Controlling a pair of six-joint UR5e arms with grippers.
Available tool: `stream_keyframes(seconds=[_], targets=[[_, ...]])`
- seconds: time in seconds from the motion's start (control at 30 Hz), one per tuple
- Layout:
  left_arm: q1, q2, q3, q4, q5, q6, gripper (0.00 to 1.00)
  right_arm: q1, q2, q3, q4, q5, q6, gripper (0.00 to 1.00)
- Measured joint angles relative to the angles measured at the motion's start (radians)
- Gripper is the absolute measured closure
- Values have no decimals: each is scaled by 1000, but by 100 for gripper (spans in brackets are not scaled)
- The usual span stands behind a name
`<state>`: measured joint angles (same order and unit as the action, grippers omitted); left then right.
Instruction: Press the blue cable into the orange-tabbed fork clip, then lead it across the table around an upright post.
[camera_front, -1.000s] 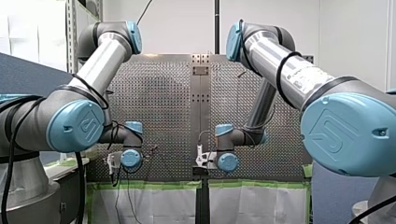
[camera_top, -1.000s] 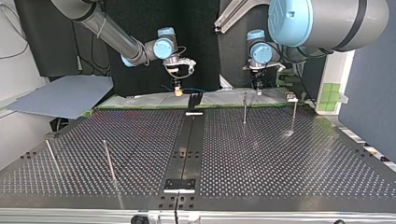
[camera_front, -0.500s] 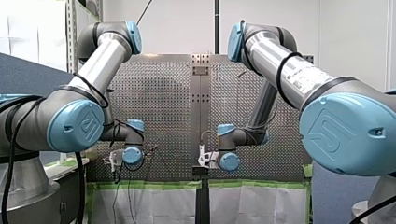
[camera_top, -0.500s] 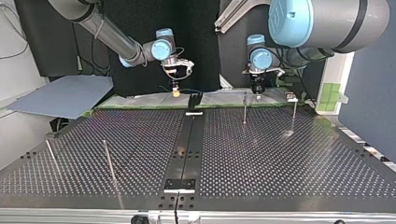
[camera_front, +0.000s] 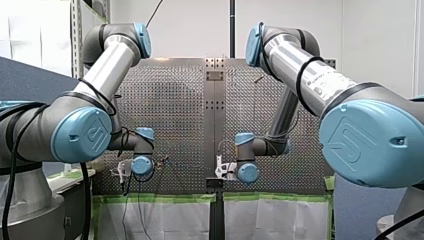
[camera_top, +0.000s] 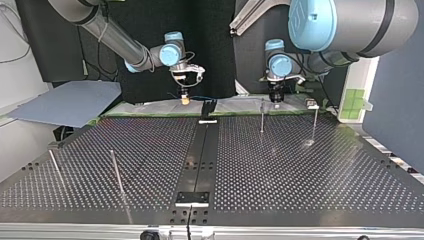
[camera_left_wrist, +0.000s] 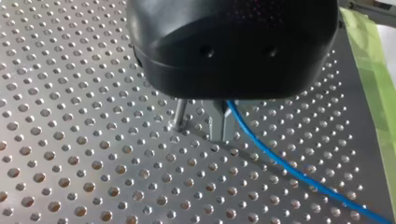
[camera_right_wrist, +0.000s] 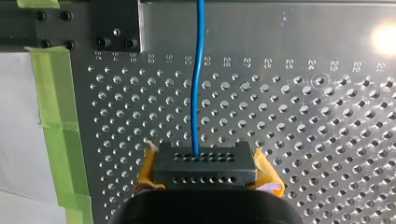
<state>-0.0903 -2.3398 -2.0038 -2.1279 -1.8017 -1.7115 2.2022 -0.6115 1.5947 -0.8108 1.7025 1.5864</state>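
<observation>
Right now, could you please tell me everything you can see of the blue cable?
The thin blue cable is a smooth, round, flexible strand. In the right wrist view it runs almost straight ahead of my right claw, vanishing at the black block between its yellow pads. In the left wrist view it leaves my left claw and slants away over the perforated metal table.

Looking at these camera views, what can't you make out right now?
Top view: the black fork clip is too small to show any orange tab, and both wrist views miss it.
Right wrist view: the near end of the thin blue cable is hidden behind my right end effector.
Left wrist view: black housing covers the grip of my left end effector.
</observation>
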Motion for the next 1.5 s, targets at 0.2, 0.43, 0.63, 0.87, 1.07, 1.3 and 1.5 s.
stream_keyframes(seconds=[0.2, 0.43, 0.63, 0.87, 1.07, 1.3, 1.5], targets=[[6, 0, 6, -4, 3, -6, 100, -11, 0, -1, -1, 0, 0, 100], [13, 0, 10, -4, 4, -14, 100, -27, 0, -9, 1, -2, 1, 100], [15, 0, 18, -4, 11, -22, 100, -38, 0, -23, 11, -3, 1, 100], [18, 0, 39, -10, 16, -28, 100, -44, 0, -46, 38, -3, -1, 100], [24, 0, 59, -24, 20, -34, 100, -49, 0, -65, 49, -3, -1, 100], [32, 0, 68, -30, 23, -36, 100, -56, 0, -77, 57, -3, -1, 100], [38, 0, 67, -27, 36, -34, 78, -62, 0, -78, 58, -3, -1, 100]])
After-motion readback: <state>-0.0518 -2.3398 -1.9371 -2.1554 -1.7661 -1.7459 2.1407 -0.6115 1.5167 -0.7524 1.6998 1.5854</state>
